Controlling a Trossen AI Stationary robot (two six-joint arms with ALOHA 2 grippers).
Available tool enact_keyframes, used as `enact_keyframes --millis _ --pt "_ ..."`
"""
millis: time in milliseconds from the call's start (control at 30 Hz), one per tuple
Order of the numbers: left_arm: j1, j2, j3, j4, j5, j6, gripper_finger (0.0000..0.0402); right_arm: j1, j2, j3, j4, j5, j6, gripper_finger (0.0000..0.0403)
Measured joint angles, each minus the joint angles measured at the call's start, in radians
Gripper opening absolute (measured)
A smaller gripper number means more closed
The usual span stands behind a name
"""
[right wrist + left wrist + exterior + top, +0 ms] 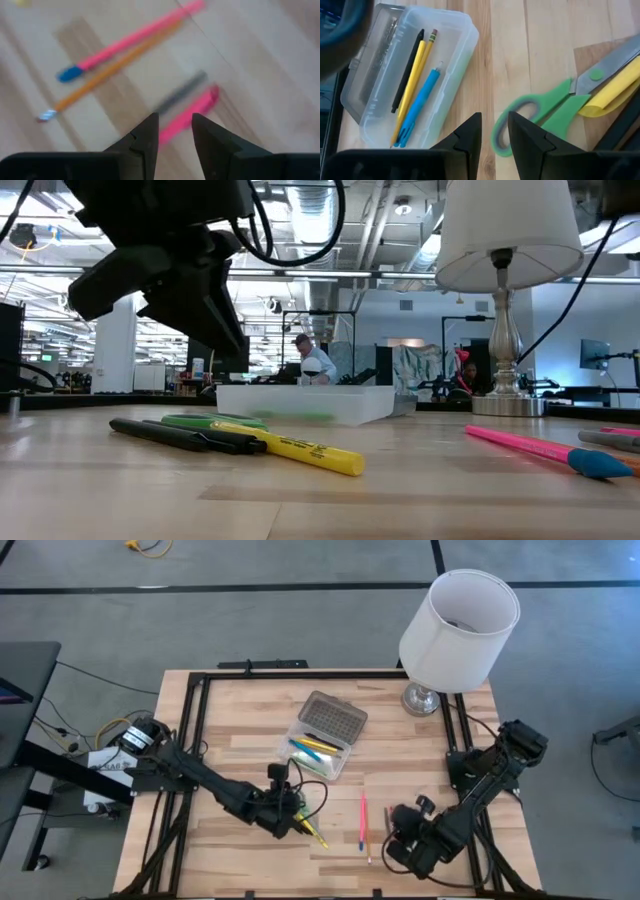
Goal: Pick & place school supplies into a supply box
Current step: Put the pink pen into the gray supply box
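Observation:
The supply box lies open mid-table, its grey lid folded back. Inside lie a black pen, a yellow pencil and a blue pen. My left gripper hovers open just in front of the box, above the green-handled scissors, a yellow marker and a black pen on the table. My right gripper hovers open near the front right, over a pink pen with a blue cap, an orange pencil, a grey pen and a pink marker.
A white-shaded lamp stands at the table's far right corner. A black frame runs along the table's edges. Bare wood lies at the table's near left and between the two groups of supplies. People show in the room beyond the table.

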Motion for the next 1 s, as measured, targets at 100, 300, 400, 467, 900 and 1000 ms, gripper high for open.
enact_keyframes --millis 100,300,400,467,900,1000 --pt "-0.008 0.000 0.000 -0.005 -0.003 0.005 0.0091 0.005 0.000 -0.011 0.011 -0.071 0.078 0.0111" --pt "-0.008 0.000 0.000 -0.010 -0.006 0.013 0.0091 0.006 0.000 -0.014 0.059 -0.084 0.114 0.0111" --pt "-0.007 0.000 0.000 -0.016 -0.024 0.016 0.0091 0.005 0.010 -0.013 0.076 -0.084 0.121 0.0111" --pt "-0.007 0.000 0.000 -0.024 -0.030 0.017 0.0091 0.006 0.025 -0.014 0.080 -0.086 0.122 0.0111" --pt "-0.008 0.000 0.000 -0.032 -0.030 0.016 0.0091 0.006 0.098 -0.013 0.095 -0.139 0.128 0.0111" --pt "-0.008 0.000 0.000 -0.032 -0.030 0.016 0.0091 0.003 0.098 -0.013 0.093 -0.137 0.129 0.0111"
